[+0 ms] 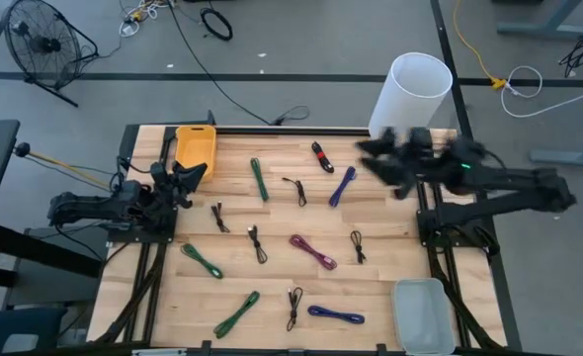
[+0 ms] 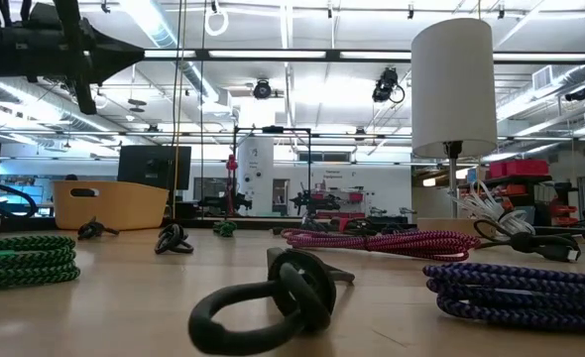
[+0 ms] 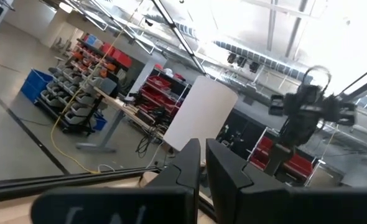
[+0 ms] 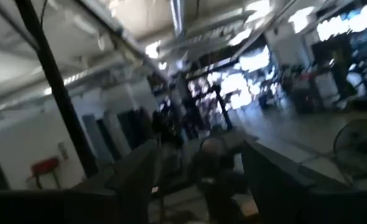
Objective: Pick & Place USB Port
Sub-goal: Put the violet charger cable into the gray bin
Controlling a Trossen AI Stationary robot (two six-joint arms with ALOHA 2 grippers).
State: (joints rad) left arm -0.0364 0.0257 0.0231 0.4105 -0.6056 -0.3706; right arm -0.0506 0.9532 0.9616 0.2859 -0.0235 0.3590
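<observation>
the right gripper [image 1: 382,158] hovers with jaws wide and empty. the purple cable [image 1: 342,185] lies just beside them, apart. the left gripper [image 1: 191,175] has its jaws narrow.

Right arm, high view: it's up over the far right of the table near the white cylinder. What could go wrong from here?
1. The right gripper is close beside the white cylinder; a swing that way could knock it over.
2. Many loose cables lie close together, like the purple cable and red-black cable, so a grasp may snag the wrong one.
3. The left gripper waits by the yellow bin; both arms reaching for the middle could collide.
</observation>
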